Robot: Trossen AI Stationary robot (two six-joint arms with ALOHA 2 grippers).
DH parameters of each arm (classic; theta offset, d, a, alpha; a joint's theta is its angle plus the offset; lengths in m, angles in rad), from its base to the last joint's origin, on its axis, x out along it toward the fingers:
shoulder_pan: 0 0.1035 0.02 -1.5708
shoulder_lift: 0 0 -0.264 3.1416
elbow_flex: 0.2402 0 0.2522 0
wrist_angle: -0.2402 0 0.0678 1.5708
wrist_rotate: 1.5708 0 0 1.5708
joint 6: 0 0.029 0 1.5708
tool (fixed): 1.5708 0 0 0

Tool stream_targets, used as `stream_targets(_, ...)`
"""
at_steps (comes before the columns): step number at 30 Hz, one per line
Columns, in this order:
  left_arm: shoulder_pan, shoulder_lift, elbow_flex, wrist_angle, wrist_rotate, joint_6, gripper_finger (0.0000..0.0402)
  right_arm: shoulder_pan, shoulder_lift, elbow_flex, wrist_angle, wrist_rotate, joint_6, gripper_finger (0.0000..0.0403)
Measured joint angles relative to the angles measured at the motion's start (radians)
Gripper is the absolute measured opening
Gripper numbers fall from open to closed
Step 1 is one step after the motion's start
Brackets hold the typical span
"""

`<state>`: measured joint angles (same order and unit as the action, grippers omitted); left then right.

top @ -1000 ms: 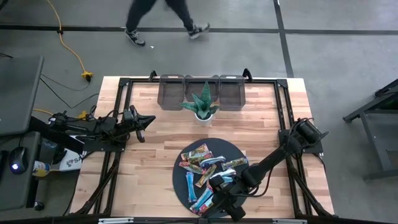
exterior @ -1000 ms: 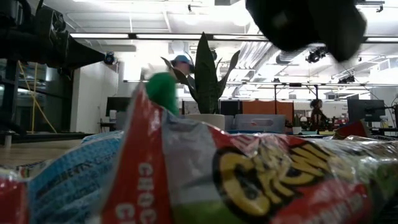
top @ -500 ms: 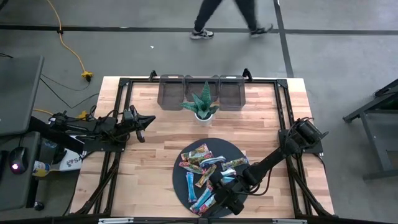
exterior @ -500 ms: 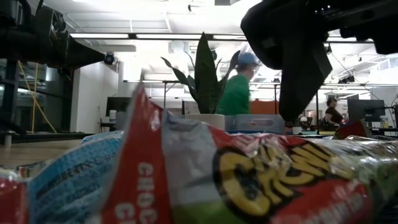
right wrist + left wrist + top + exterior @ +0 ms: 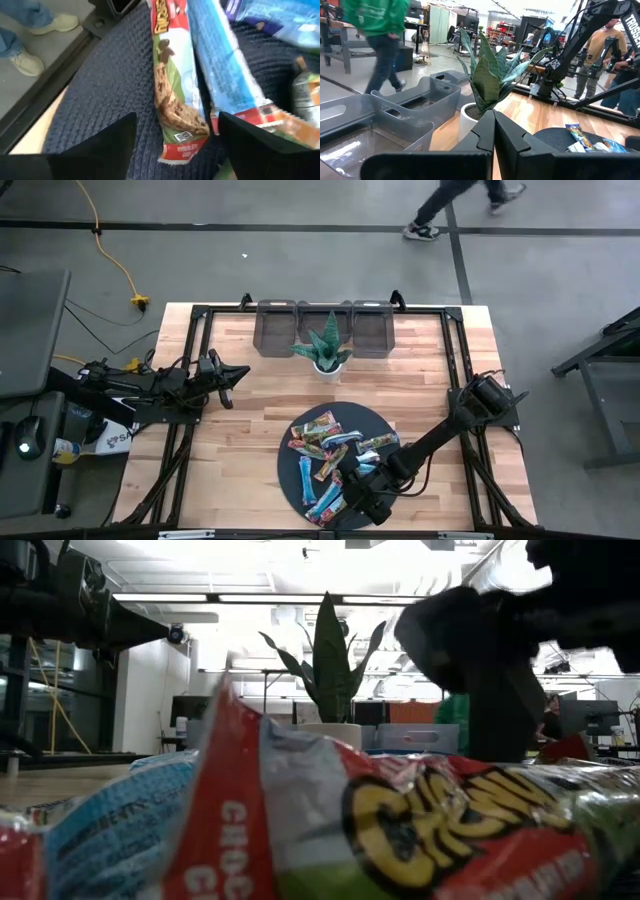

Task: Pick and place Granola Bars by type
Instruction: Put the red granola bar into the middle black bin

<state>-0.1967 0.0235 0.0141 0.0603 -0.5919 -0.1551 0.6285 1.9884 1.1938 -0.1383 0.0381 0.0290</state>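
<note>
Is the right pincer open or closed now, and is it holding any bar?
Open and holding nothing. The right pincer has its two dark fingers standing wide apart over the green-and-white bar, which lies flat on the dark mat.

Grey concrete floor point(image 5: 560, 290) — yellow cable point(image 5: 112, 250), bright ceiling lights point(image 5: 300, 598).

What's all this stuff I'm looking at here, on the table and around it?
Granola bars: about a dozen, blue, green, orange and white wrappers, piled on the mat.
Mat: one, dark, round, near the table's front edge.
Potted plant: one, green spiky leaves in a white pot, behind the mat.
Bins: three, clear grey, in a row at the table's back edge.
Table: one, light wood with a black frame.
Person: one, walking on the floor beyond the table.
Left claw: shut, waiting at the table's left side.
Right claw: open, low over the bars at the mat's front.
</note>
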Motion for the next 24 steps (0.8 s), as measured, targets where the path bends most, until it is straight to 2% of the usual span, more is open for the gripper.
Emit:
stream_targets(14, 0.0, 0.0, 0.0, 0.0, 0.005, 0.0, 0.0001, -0.001, 0.028, 0.001, 0.009, -0.017, 0.131, 0.0259)
stream_targets(24, 0.0, 0.0, 0.0, 0.0, 0.005, 0.0, 0.0001, -0.001, 0.028, 0.002, 0.013, -0.044, 0.18, 0.0214)
